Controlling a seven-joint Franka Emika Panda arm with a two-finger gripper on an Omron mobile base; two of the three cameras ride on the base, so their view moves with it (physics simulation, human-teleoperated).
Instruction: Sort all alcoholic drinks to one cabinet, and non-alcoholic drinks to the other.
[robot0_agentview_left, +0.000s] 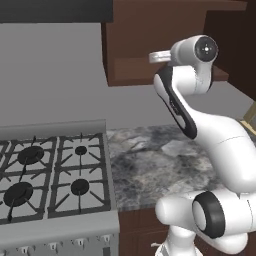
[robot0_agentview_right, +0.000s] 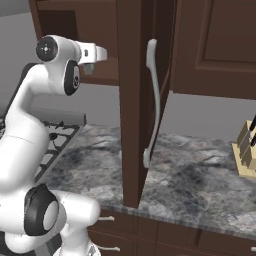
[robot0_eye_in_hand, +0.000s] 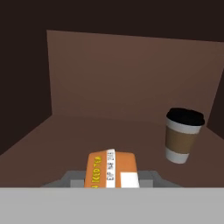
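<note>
One open cabinet (robot0_agentview_left: 150, 60) takes the arm's hand in the left base view, with bare stone counter (robot0_agentview_left: 150, 165) far below. From the right base view, its open door (robot0_agentview_right: 132, 100) stands just beside the hand. In the hand view, the gripper (robot0_eye_in_hand: 111, 177) is squeezed shut on the orange carton (robot0_eye_in_hand: 111, 168); the coffee cup (robot0_eye_in_hand: 183, 135) stands ahead to one side, with bare shelf around.

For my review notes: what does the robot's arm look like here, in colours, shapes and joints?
The arm is glossy white, built of rounded, bulbous links. Dark ring-shaped joints separate them, with a black band at the elbow and a round dark cap with a small pale dot at the top joint. No loose cables or lettering show. The claw's visible parts are grey.
</note>
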